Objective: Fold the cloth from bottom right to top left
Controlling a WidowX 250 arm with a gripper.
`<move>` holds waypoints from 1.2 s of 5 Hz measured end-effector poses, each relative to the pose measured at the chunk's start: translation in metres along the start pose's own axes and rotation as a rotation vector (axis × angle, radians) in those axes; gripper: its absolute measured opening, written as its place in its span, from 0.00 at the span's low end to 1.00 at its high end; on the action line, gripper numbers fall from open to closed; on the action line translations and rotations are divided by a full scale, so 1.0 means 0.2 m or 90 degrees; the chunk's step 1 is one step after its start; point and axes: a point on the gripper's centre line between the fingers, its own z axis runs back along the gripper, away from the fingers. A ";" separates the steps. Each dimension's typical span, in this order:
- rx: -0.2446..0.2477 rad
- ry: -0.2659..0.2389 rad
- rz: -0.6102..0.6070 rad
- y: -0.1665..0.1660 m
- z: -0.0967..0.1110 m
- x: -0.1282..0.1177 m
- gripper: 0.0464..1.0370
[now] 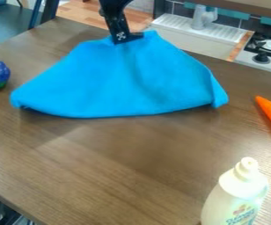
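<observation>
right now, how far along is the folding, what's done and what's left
Looks mostly done: the cloth seems doubled over, its long curved edge towards the camera. In hand: the claw is at the cloth's top edge, where the fold would end; I can't tell whether it grips. Left, probably: setting that edge down, moving the claw away, and perhaps flattening the uneven lower corners.

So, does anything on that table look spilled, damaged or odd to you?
Nothing looks spilled or damaged. The blue cloth lies unevenly, its right corner creased, but that is probably just the folding. The pale bottle stands upright.
</observation>
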 end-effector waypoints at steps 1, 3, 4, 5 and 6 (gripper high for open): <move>0.001 0.010 0.005 0.11 -0.05 0.01 0.00; -0.003 0.027 0.021 0.24 -0.13 -0.03 0.16; 0.004 0.024 0.008 0.26 -0.12 -0.03 0.42; 0.019 0.024 0.003 0.28 -0.14 -0.04 0.73; 0.022 0.026 0.005 0.27 -0.15 -0.05 0.95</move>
